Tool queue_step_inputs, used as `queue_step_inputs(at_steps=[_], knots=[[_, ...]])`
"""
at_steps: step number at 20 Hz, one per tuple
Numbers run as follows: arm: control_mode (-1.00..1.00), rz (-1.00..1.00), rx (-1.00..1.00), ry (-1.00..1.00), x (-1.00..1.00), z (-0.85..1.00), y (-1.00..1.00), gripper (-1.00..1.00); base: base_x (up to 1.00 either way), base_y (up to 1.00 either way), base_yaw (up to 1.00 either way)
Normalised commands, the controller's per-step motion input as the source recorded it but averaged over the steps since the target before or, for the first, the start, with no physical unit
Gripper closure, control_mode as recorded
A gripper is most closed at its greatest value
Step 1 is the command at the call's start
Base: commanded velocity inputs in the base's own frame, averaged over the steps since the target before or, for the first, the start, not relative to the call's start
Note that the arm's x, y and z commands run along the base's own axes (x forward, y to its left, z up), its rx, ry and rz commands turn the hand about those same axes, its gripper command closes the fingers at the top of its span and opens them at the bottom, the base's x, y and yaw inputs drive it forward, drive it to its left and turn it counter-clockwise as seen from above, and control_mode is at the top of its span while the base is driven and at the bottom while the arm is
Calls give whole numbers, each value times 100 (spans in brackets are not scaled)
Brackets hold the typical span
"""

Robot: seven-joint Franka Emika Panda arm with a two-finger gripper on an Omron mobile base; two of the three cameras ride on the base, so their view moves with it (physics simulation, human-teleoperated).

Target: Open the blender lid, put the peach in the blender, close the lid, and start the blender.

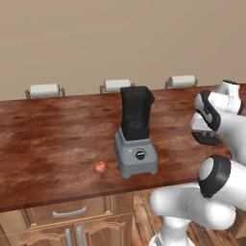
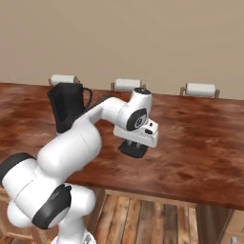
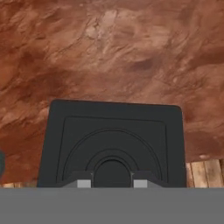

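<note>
- Setting: wooden counter before a beige wall.
- Blender lid: off the jar, lower centre of the hand view, its raised centre pinched in the closed gripper above the counter.
- Blender: frame centre, jar open.
- Peach: left of the base, untouched.
- Remaining: set lid down, load peach, close, start.

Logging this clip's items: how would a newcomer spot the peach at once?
Start at the long wooden counter and find the grey-based blender near its front edge. The peach sits on the wood just left of that base, apart from it: the one small, round, orange-red thing there.
</note>
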Motion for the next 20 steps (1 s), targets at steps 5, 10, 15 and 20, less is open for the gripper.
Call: queue_step_inputs(at_steps=[5, 10, 15, 20], knots=[[-100, 0, 0, 12, 4, -61, 0, 100, 0, 0, 0], [-100, 0, 0, 0, 3, -56, 0, 100, 0, 0, 0], [-100, -3, -7, -2, 14, -52, 0, 100, 0, 0, 0], [-100, -7, -11, 0, 19, -49, 0, 100, 0, 0, 0]])
